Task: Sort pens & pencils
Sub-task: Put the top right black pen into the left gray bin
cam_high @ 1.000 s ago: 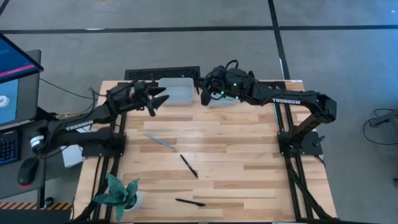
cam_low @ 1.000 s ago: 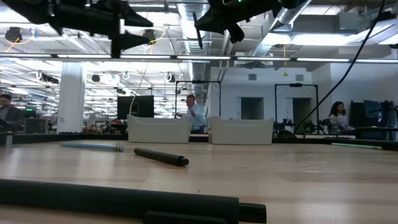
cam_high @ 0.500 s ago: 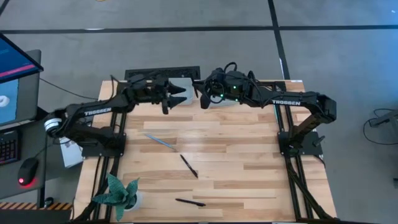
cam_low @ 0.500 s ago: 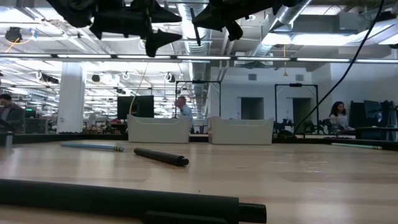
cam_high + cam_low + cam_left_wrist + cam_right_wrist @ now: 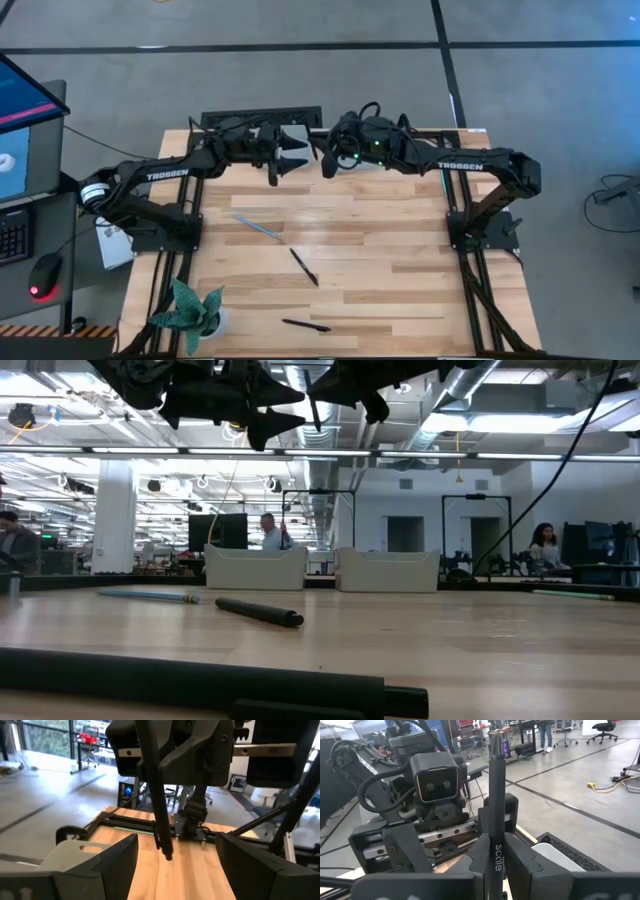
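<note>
Black pen [image 5: 495,827] stands pinched upright in the right tool [image 5: 328,158], facing the left tool [image 5: 287,157], whose fingers are spread, above the surface [image 5: 380,260].

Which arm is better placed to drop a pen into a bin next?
Right. The right gripper already holds a black pen near the two bins; the left gripper is open and empty.

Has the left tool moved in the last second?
Yes. In the high view the left tool has swung right, from the left bin's left edge to over it, toward the right tool holding a black pen.
</note>
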`<state>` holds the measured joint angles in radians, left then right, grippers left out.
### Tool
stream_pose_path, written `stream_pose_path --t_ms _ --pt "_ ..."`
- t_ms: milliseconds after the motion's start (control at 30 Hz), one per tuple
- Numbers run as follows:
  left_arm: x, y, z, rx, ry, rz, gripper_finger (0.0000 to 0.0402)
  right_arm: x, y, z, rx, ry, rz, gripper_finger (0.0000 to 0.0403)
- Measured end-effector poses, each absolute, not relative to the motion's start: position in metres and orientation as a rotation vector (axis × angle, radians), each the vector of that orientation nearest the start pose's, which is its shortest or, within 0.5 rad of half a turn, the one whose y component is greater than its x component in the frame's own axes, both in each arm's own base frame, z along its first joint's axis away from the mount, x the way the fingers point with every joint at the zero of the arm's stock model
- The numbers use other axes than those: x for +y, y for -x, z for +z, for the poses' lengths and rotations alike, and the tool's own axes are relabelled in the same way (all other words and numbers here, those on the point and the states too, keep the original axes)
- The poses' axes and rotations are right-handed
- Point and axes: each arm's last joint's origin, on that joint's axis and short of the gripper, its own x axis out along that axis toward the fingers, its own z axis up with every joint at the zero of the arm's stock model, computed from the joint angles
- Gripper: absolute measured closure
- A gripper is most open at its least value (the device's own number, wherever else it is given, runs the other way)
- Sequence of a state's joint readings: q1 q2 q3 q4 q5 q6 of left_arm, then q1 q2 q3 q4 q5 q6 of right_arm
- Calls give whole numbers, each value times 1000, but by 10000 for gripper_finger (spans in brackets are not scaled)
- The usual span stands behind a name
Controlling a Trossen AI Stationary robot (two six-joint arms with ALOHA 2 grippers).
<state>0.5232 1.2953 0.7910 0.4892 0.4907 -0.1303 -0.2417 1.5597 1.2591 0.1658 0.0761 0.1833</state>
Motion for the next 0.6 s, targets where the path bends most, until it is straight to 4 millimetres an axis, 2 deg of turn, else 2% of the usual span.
stream_pose_path --t_ms 167,600 --pt "130 -254 291 2 111 33 143 -90 -353 340 94 -192 -329 337" --pt "133 -254 294 -29 176 110 143 -90 -354 346 37 -182 -323 337"
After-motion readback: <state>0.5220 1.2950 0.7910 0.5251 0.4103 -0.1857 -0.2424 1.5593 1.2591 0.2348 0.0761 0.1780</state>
